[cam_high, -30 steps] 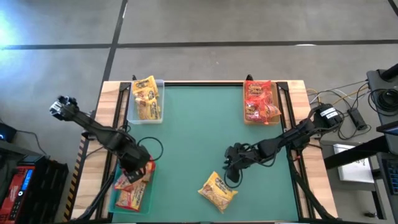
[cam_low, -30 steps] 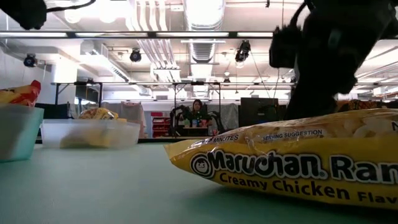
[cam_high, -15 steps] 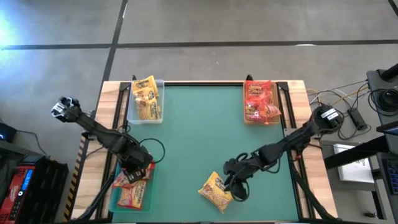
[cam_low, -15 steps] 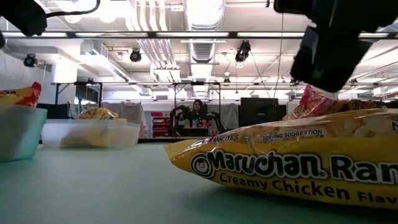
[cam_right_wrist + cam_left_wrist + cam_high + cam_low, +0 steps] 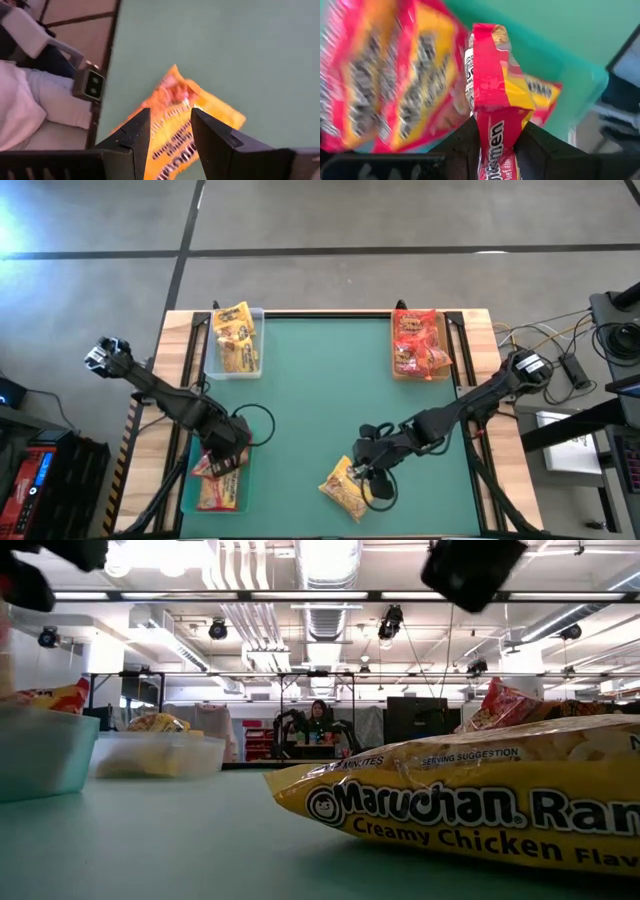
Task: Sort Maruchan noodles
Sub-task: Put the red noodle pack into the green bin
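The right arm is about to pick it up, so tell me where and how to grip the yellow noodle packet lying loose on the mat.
Grip the yellow packet by its upper corner, the one nearest the right end effector, coming down from above. It lies flat and alone on the green mat, so a thin crimped edge suits open fingers better than its broad face.

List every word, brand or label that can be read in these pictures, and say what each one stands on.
"Maruchan Ram", cut off by the frame edge: yellow noodle packet on the mat.
"Creamy Chicken Flav", cut off: same packet.
"SERVING SUGGESTION": same packet.
"MINUTES": same packet.
"men", partly hidden: red packet pinched in the left gripper.
Print on the packets in the trays is too blurred to read.
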